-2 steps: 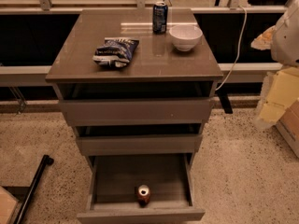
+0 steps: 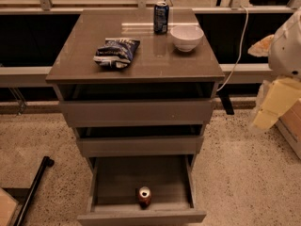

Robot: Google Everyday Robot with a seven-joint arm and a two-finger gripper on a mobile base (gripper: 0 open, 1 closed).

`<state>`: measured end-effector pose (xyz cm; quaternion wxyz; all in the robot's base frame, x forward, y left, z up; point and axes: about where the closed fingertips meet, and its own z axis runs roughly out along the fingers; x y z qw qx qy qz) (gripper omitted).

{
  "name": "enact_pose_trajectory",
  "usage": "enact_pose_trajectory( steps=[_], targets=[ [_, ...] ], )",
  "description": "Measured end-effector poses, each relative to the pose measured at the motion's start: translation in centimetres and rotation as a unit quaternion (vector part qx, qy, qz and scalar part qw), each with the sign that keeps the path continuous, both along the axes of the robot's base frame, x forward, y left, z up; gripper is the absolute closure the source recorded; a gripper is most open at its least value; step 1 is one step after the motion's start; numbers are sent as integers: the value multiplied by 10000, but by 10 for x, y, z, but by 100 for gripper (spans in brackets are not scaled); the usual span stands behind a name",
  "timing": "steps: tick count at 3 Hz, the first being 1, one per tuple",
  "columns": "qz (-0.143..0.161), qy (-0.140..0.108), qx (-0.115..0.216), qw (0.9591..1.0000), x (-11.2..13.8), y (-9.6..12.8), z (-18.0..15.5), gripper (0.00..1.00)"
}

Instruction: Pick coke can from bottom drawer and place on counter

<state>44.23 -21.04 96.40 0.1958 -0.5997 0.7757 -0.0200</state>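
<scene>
The coke can (image 2: pixel 144 196) stands upright near the front middle of the open bottom drawer (image 2: pixel 141 216), its silver top facing up. The counter (image 2: pixel 141 62) is the glossy grey-brown top of the cabinet. My arm hangs at the right edge of the camera view, with a white shell above and cream segments below. My gripper (image 2: pixel 274 103) is there, well to the right of the cabinet and far from the can, holding nothing that I can see.
On the counter are a dark blue can (image 2: pixel 161 17), a white bowl (image 2: pixel 186 37) and a blue chip bag (image 2: pixel 116 52). The two upper drawers (image 2: pixel 136 112) stand slightly ajar. A black bar (image 2: pixel 33 189) lies on the floor at the left. A white cable (image 2: pixel 240 46) hangs at the right.
</scene>
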Motion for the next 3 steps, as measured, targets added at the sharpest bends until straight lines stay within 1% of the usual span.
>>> enact_pose_trajectory(
  steps=[1, 2, 3],
  targets=[
    [300, -129, 385, 9987, 6, 9, -29, 0],
    [498, -222, 727, 9959, 22, 9, -68, 0],
    [488, -196, 725, 9960, 22, 10, -68, 0]
  ],
)
